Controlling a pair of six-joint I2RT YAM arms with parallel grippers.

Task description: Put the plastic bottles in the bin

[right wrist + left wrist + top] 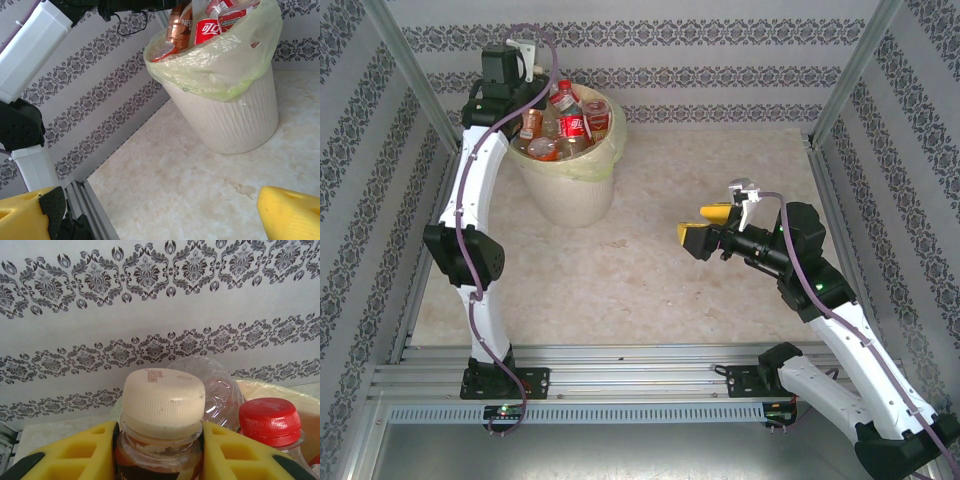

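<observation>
From above, the left tool (525,122) hangs over the heaped bin (570,195). The right tool (695,225) gapes above the counter (620,280). Left wrist: it is letting go of a cream-capped bottle (162,400), which, once freed, may roll off the pile. Right wrist: bottles (205,30) crest the rim.

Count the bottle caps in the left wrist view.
2. A cream cap on the bottle in the left gripper; a red cap just right of it. Others may be hidden below.
</observation>
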